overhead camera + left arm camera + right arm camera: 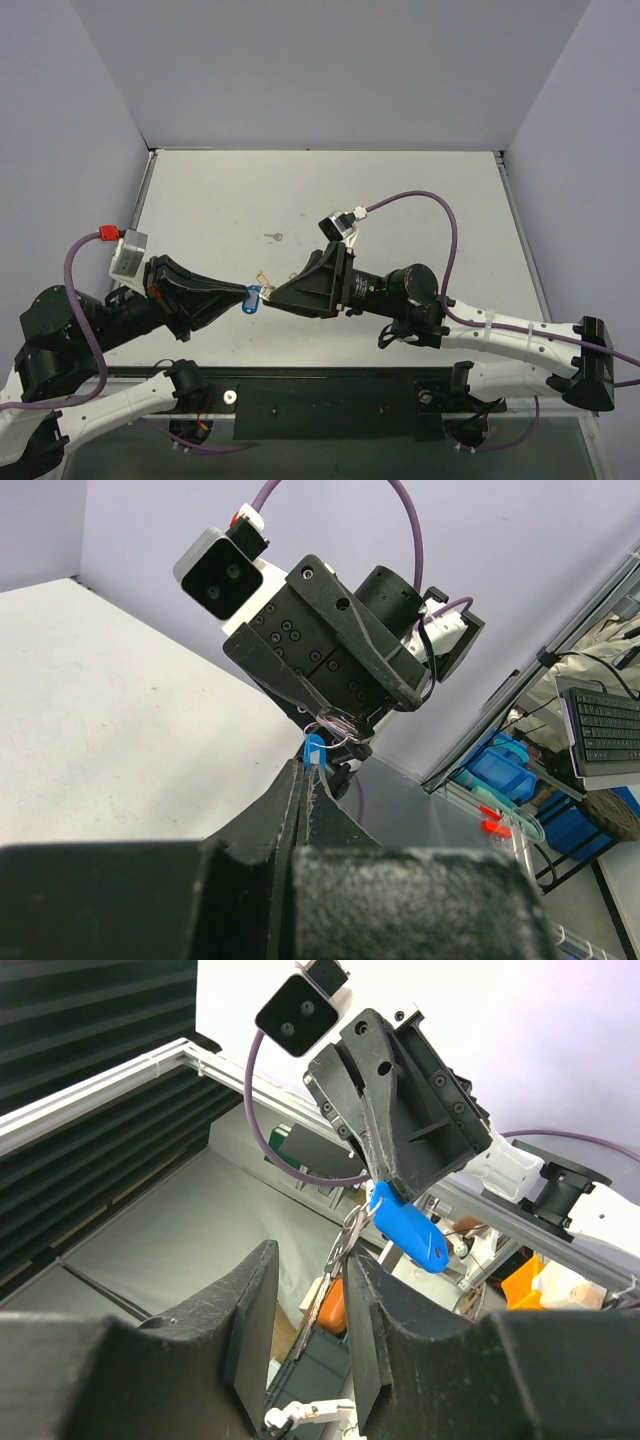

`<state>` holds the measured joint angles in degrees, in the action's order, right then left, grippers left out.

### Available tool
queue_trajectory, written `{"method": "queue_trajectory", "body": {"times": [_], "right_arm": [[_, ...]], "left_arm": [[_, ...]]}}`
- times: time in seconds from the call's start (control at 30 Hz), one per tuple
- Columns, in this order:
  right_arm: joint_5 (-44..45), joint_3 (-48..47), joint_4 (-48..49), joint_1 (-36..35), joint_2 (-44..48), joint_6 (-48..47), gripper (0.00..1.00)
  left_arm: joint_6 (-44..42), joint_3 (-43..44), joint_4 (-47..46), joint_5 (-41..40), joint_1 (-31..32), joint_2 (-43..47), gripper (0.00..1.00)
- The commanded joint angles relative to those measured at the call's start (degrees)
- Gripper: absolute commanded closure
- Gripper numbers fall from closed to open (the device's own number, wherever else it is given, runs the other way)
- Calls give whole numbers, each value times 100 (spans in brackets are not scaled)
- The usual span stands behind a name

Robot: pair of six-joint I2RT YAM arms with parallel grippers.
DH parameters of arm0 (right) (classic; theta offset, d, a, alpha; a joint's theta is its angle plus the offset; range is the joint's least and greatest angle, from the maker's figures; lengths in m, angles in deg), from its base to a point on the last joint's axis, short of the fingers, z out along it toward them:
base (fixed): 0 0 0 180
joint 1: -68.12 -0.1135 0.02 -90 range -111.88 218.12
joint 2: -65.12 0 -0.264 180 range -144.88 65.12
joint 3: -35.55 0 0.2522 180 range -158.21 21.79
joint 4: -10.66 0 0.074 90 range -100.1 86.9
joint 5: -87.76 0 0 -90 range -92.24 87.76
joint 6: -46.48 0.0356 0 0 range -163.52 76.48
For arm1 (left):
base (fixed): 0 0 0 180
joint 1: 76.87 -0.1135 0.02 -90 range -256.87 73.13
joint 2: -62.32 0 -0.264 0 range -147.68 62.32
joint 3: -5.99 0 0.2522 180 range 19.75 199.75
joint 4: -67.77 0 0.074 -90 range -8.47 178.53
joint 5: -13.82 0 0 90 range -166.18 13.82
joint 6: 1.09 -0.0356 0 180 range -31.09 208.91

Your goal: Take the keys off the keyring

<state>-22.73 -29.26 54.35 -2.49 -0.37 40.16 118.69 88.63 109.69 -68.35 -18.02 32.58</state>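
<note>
My left gripper (pixel 246 293) is shut on the blue oval key tag (pixel 252 299), held above the table. The tag also shows in the left wrist view (pixel 314 748) and in the right wrist view (pixel 410 1230). Its thin metal ring (pixel 355 1222) hangs from the tag's end. A flat key (pixel 340 1260) hangs on that ring, seen edge-on, between my right gripper's fingers and against one of them. My right gripper (pixel 268 291) is open, tip to tip with the left gripper. A tiny silver key (pixel 273 237) lies loose on the table beyond both grippers.
The white tabletop (pixel 400 200) is walled by lilac panels at the back and sides. A black bar (pixel 330 395) runs along the near edge by the arm bases. The right arm's purple cable (pixel 440 215) loops over the table.
</note>
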Motion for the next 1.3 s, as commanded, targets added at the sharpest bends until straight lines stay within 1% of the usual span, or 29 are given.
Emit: {"method": "queue_trajectory", "body": {"times": [0.0, 0.17, 0.37, 0.53, 0.57, 0.6, 0.7, 0.73, 0.77, 0.8, 0.83, 0.87, 0.9, 0.93, 0.97, 1.0, 1.03, 1.07, 1.1, 1.13, 1.27], "right_arm": [[-104, -301, 249, -41, -16, -159, 74], [-113, -318, 74, -67, -25, -264, 76], [-96, -336, -93, -85, -34, -326, 83], [-104, -327, -234, -85, -16, -405, 95], [-113, -310, -278, -85, -7, -414, 99], [-104, -318, -331, -85, 1, -431, 100], [-130, -318, -541, -85, 54, -519, 100], [-165, -336, -768, -85, 72, -606, 100], [-227, -371, -910, -85, 115, -685, 100], [-288, -406, -1398, -76, 151, -878, 100], [-393, -528, -1690, -76, 264, -1054, 100], [-429, -694, -2520, -85, 378, -1421, 100], [-490, -818, -2963, -85, 423, -1955, 100], [-500, -1098, -4012, -111, 519, -2283, 100], [-508, -1248, -4597, -146, 555, -2773, 100], [-561, -1572, -5429, -155, 520, -3056, 100], [-570, -1758, -5951, -164, 503, -3503, 100], [-587, -2064, -6609, -181, 442, -3699, 100], [-605, -2163, -6894, -216, 398, -4032, 100], [-701, -2338, -7210, -251, 336, -4139, 100], [-939, -2629, -7722, -427, 230, -4807, 100]], "left_arm": [[2, 178, -92, -19, 21, 38, 100], [1, 187, -153, 25, 21, 56, 100], [1, 196, -188, 113, 21, 56, 100], [-7, 204, -162, 174, 21, 91, 100], [-25, 213, -145, 174, 21, 100, 100], [-16, 239, -92, 174, 21, 100, 100], [-34, 319, 75, 157, 21, 91, 100], [-42, 362, 180, 122, 21, 91, 99], [-42, 398, 242, 96, 21, 100, 94], [-42, 468, 382, 17, 21, 100, 81], [-60, 512, 479, -10, 21, 100, 70], [-69, 599, 636, -71, 21, 108, 47], [-78, 652, 707, -124, 21, 108, 39], [-78, 775, 900, -194, 21, 82, 28], [-86, 819, 971, -238, 21, 73, 25], [-95, 924, 1137, -247, 21, 38, 20], [-104, 960, 1295, -239, 21, 29, 19], [-95, 1021, 1358, -230, 21, 3, 19], [-95, 1065, 1437, -152, 21, -14, 19], [-95, 1075, 1446, -107, 21, -67, 19], [-69, 1057, 1359, 542, 21, -322, 23]]}}
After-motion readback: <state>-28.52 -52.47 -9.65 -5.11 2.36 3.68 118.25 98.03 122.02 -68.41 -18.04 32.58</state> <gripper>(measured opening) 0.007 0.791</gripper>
